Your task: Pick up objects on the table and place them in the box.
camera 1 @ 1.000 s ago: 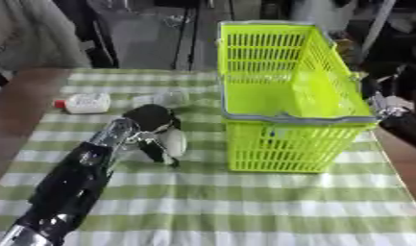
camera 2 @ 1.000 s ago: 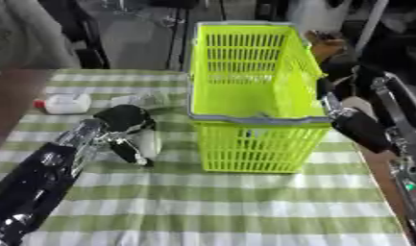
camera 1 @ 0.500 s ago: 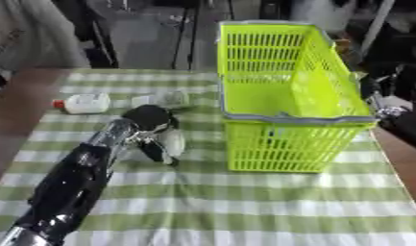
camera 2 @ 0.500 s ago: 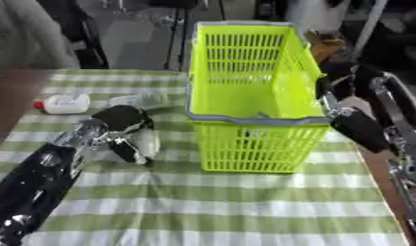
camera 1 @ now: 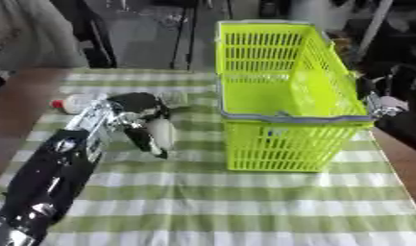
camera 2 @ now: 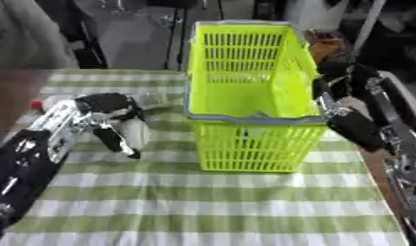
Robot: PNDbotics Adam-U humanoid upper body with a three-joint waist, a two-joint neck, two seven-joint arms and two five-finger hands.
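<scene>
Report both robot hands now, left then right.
Left robot hand: fingers curled round a pale object above the striped cloth.
Right robot hand: beside the yellow basket; fingers cannot be told.

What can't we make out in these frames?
- Pale object under the left hand: the curled fingers cover most of it in both views, so its identity is unclear.
- White bottle with red cap: blurred, partly behind the left arm.
- Right hand: beside the basket, dark and blurred; finger pose unclear.
- Basket floor: blurred, contents uncertain.
</scene>
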